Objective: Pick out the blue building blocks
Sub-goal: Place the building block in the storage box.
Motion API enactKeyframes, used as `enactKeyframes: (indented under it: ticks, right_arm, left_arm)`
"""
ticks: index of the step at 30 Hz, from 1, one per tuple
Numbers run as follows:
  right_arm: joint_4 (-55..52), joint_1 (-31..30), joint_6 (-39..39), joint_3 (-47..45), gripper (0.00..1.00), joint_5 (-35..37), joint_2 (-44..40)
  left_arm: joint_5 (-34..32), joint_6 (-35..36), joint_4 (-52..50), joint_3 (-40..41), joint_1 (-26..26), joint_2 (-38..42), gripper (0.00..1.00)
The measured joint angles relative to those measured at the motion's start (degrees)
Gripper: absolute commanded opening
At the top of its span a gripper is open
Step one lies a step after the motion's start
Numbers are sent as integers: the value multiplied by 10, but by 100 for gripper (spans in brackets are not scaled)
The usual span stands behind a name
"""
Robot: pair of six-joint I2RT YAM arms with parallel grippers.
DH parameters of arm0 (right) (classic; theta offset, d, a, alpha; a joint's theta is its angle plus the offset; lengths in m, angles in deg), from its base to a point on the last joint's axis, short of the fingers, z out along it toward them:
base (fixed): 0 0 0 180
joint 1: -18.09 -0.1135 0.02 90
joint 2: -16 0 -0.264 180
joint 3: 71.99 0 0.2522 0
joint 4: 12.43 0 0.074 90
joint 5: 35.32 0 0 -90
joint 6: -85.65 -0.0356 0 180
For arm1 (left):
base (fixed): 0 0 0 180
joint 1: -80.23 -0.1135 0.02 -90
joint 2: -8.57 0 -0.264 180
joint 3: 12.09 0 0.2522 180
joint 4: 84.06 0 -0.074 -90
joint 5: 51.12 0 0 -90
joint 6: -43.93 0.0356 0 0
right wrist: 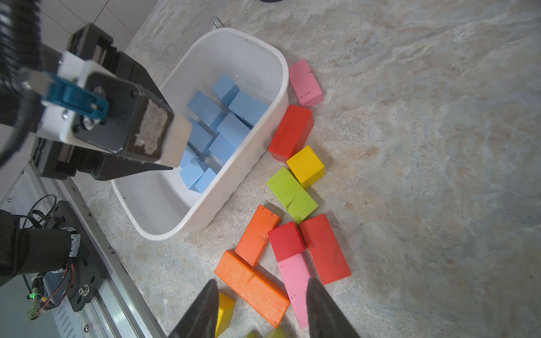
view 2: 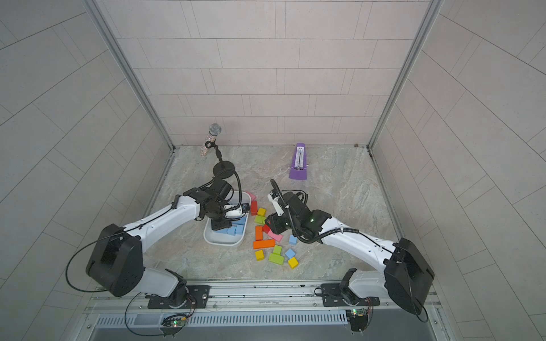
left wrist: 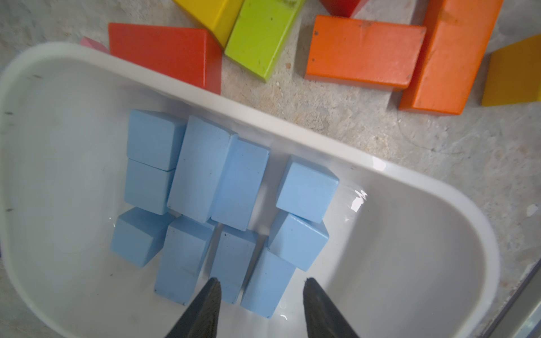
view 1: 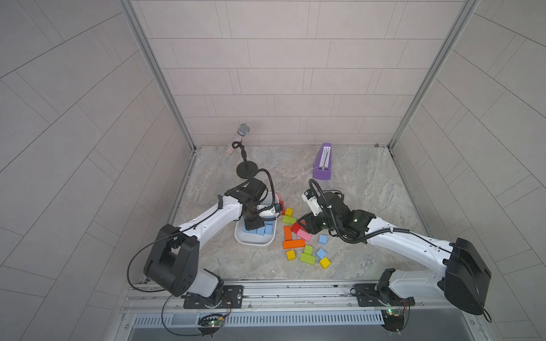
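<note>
Several light blue building blocks lie together in a white bin, which shows in both top views and in the right wrist view. My left gripper hangs over the blocks in the bin, open, with nothing gripped between its fingers. Two loose blue cubes rest on the table to the right of the coloured pile. My right gripper hovers open over a long orange block and a pink block, holding nothing.
Red, orange, yellow, green and pink blocks are scattered right of the bin. A purple metronome stands at the back right. A microphone on a black stand stands at the back left, behind the left arm.
</note>
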Motion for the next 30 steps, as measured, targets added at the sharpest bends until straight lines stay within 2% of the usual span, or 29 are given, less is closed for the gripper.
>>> enactKeyframes:
  ticks: [5,17,30]
  right_arm:
    - [0,0,0,0,50,0,0]
    - [1,5,0,-3,51,0,-5]
    - [0,29,-3,-21,51,-13,-27]
  left_arm:
    - [-7,10,2,19,0,-13,59]
    - [-8,-5,42,30,4,-40,60]
    - [2,-21,44,28,6,-31,62]
